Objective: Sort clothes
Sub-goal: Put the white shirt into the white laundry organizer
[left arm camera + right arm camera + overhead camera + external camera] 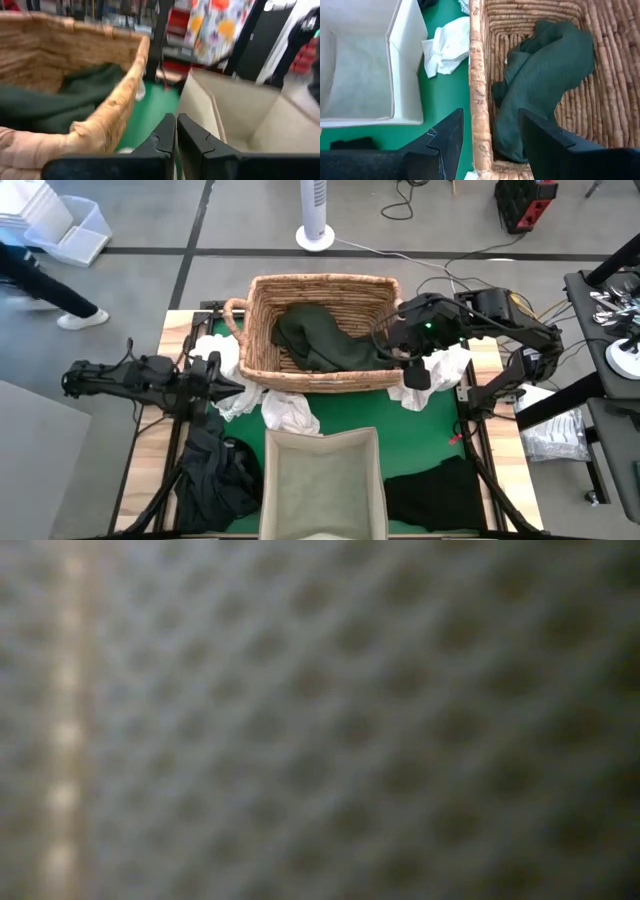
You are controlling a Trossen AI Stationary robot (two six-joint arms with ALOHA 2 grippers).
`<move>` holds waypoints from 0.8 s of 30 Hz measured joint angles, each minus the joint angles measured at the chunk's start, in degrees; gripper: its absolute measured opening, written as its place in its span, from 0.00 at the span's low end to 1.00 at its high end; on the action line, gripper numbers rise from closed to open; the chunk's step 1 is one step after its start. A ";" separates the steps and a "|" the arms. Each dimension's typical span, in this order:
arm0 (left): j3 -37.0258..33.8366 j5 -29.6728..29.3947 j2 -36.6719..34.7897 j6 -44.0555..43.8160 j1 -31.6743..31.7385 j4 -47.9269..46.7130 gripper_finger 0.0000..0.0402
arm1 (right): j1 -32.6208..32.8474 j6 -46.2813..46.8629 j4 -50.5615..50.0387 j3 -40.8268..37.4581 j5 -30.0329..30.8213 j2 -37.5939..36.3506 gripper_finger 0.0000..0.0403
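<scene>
A dark green garment point(325, 340) point(545, 85) lies crumpled on the floor of the wicker basket point(320, 280). My right gripper point(398, 360) point(490, 135) is open and hovers over the basket's right near corner, touching nothing, with the basket's near wall point(477, 90) showing between its fingers. My left gripper point(238, 386) point(175, 132) is shut and empty, just outside the basket's left near corner. White garments lie on the green mat left of the basket point(222, 358), in front of it point(290, 412) point(447, 47) and to its right point(442, 372).
A beige fabric bin point(320, 442) point(405, 60) point(230, 105) stands open at the table's near edge. Black garments lie to its left point(215, 470) and right point(435, 490). A blurred mesh fills the low view. A person walks past at the far left point(40, 290).
</scene>
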 joint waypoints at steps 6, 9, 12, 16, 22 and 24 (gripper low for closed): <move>7.76 -0.97 6.91 -4.24 -0.91 -15.80 0.00 | -0.01 0.26 1.31 -2.45 0.00 -1.45 0.44; 10.71 -1.57 9.91 -8.23 -1.37 -23.34 0.00 | -0.01 0.31 1.67 -2.52 0.00 -1.65 0.44; 12.92 -1.47 12.60 -10.88 -1.46 -29.38 0.00 | -0.01 0.10 2.39 -2.52 -0.02 -1.74 0.44; 15.56 -1.44 15.06 -12.43 -1.59 -38.96 0.00 | -0.01 -0.01 2.95 -2.52 -0.06 -1.60 0.45; 16.55 -4.29 16.98 -12.65 -1.68 -47.47 0.00 | -0.01 -0.37 3.30 -2.52 -0.17 -1.56 0.46; 15.49 -6.55 17.10 -13.25 -1.68 -47.90 0.00 | -0.01 -0.59 4.02 -2.52 -0.15 -1.56 0.45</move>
